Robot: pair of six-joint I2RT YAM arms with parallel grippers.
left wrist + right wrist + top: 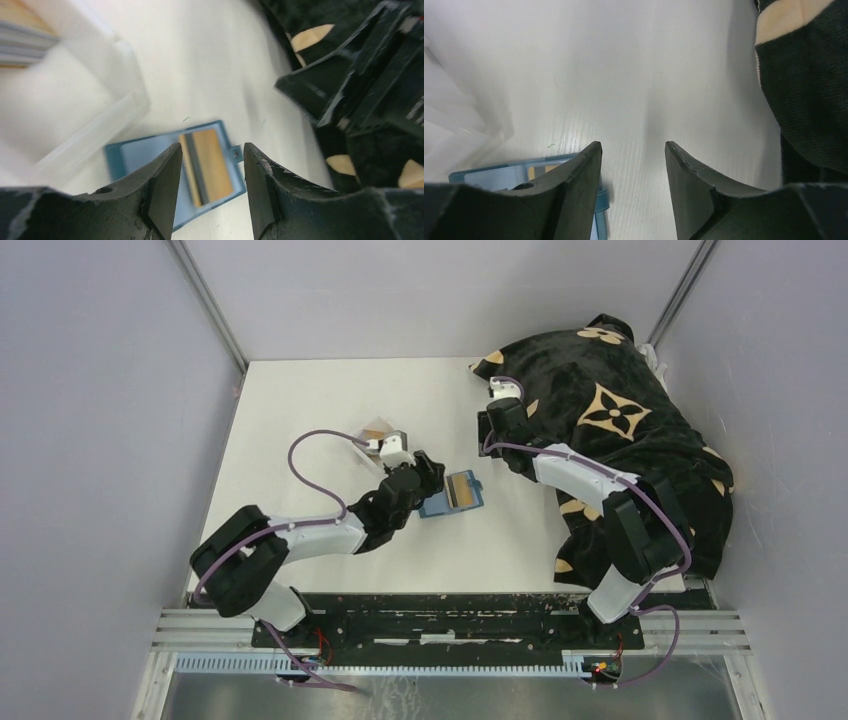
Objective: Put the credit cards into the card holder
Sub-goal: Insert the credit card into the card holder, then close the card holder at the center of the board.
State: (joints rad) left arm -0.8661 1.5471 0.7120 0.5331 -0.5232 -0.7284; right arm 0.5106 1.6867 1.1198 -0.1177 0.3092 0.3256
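Observation:
The teal card holder [440,506] lies open on the white table, and tan and dark grey credit cards [463,488] rest on its right half. My left gripper [428,472] hovers open just left of it. In the left wrist view the cards [210,165] and the holder [135,155] show through the empty gap of that gripper [212,150]. My right gripper [490,435] is open and empty, up and to the right of the holder. Its own view [633,146] shows bare table between the fingers, with the holder [489,175] at lower left.
A clear plastic tray [360,435] stands left of the holder with more cards [20,35] stacked in it. A black cloth with tan flower patterns [620,430] covers the right side of the table under the right arm. Grey walls enclose the table.

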